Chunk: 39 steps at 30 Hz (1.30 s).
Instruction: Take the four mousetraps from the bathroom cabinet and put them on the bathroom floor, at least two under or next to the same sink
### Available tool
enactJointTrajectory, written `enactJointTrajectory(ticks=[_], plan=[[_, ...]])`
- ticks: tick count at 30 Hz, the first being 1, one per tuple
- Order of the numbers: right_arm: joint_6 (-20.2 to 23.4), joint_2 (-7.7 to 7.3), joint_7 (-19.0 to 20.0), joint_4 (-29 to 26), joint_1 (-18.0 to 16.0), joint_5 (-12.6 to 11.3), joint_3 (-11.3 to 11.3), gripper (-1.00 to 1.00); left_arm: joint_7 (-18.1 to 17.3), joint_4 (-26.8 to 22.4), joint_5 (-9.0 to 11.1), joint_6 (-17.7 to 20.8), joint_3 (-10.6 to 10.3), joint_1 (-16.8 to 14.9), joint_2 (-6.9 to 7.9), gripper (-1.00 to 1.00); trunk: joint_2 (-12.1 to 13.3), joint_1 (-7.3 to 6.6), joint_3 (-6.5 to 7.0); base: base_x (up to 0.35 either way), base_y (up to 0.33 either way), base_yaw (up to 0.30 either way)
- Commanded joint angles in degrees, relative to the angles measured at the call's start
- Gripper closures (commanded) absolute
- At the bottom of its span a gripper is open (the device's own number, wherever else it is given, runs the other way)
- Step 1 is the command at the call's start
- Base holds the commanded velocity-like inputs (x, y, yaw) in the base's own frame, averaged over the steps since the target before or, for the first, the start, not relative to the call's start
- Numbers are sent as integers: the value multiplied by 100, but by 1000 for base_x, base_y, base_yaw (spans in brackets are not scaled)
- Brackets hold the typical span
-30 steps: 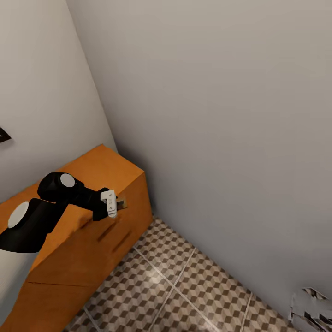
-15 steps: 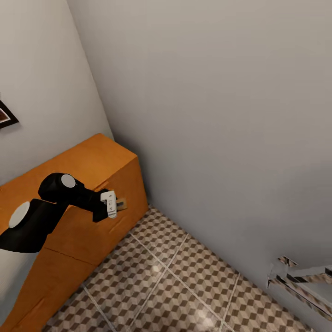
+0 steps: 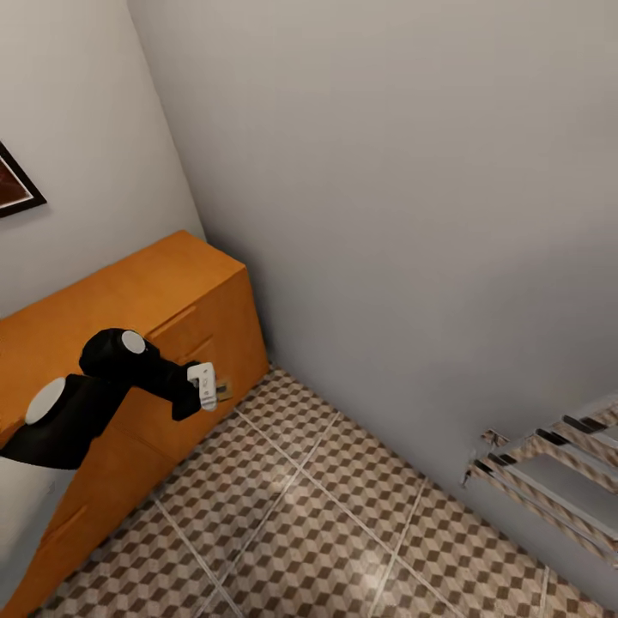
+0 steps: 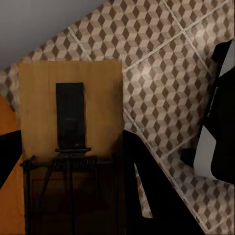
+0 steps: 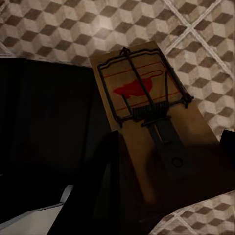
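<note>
Plain grey walls meet in a corner ahead of me. I can see a dark-framed picture far left, and some striped rack thing lower right.

Head view: mousetrap in left gripper is a tiny sliver, details unreadable. Cabinet cut by left edge. Wall picture clipped at left. Rack cut at right edge, can't identify.

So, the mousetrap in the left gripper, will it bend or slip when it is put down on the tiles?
The mousetrap looks like a flat wooden board, so it is probably stiff and light. Lying flat, it should neither roll nor tip. Its wire spring parts look thin, so they may bend if pressed. The bathroom floor shows glare, so the trap might slide a little.
</note>
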Motion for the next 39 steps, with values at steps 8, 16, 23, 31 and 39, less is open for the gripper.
enactJointTrajectory(ticks=[8,16,23,31,39], plan=[[-5,-1,-69,5,-4,39,35,100,192,1086,-21,-3,-145,24,-52,100,-11,0,-9,-89,-38,0],[-5,-7,-63,0,-4,40,28,100,1802,3474,101,-661,-1062,36,-437,100,-11,0,-9,-3,-1,0],[-5,-137,-53,-1,-4,42,35,100,4804,7581,355,-2590,-1129,56,-1602,100,-11,0,-9,0,0,0],[-16,-295,-47,-7,-4,45,32,100,5899,8643,396,-2856,-1099,212,-1978,100,-11,0,-9,0,0,0],[-54,-348,-43,-20,-4,58,27,100,5947,8673,1386,-2932,-1082,744,-1826,100,-11,0,-9,0,0,0]])
